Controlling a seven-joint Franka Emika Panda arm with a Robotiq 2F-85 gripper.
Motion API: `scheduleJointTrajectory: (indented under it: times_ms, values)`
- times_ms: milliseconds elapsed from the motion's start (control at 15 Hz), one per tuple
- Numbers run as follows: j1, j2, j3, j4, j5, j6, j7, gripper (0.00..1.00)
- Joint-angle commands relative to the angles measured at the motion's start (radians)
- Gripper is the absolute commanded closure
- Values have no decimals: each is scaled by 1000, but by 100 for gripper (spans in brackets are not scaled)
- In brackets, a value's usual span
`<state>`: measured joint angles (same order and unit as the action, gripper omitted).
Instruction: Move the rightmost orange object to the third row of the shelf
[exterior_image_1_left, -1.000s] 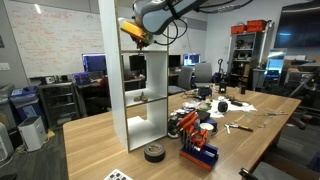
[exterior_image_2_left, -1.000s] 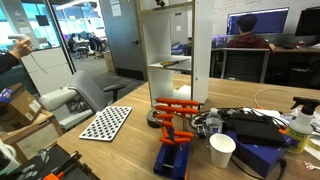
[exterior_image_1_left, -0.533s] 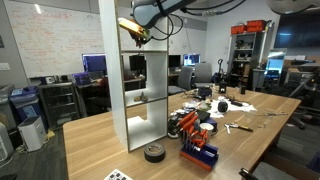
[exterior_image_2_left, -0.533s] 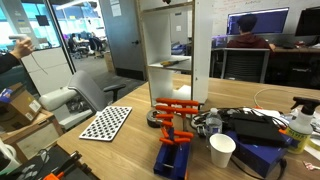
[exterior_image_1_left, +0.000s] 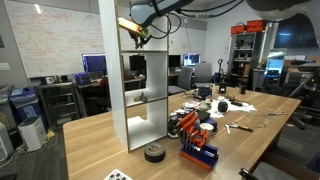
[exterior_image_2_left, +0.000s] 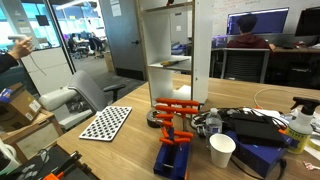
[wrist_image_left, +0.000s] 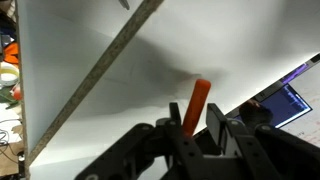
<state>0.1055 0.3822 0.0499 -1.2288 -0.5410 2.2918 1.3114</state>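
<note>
My gripper (exterior_image_1_left: 137, 30) is high up at the tall white shelf (exterior_image_1_left: 118, 90), level with an upper compartment, and is opening around the small orange piece (wrist_image_left: 195, 105). In the wrist view the orange piece sticks out between the two fingers (wrist_image_left: 197, 125), close to a white shelf board (wrist_image_left: 120, 60). In an exterior view the piece is at the fingertips, at the shelf's edge. In the other exterior view only the shelf (exterior_image_2_left: 178, 60) shows; the gripper is above the picture's top edge.
On the table beside the shelf lie a blue rack (exterior_image_1_left: 197, 154) with orange parts, a black tape roll (exterior_image_1_left: 153, 152), a paper cup (exterior_image_2_left: 222, 151), a checkerboard sheet (exterior_image_2_left: 106, 122) and assorted tools (exterior_image_1_left: 235, 104). A brown object (exterior_image_2_left: 174, 106) lies on the shelf's middle row.
The gripper with the orange piece has moved slightly up and toward the shelf. Nothing on the table has moved.
</note>
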Motion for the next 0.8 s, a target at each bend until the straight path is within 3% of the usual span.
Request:
scheduleJointTrajectory:
  times_ms: [0, 333, 733]
  values:
    - [-1, 47, 6, 99, 20, -53, -34, 42]
    - [-6, 2, 1, 65, 19, -140, -19, 1]
    - [-19, -96, 3, -16, 17, -235, -6, 0]
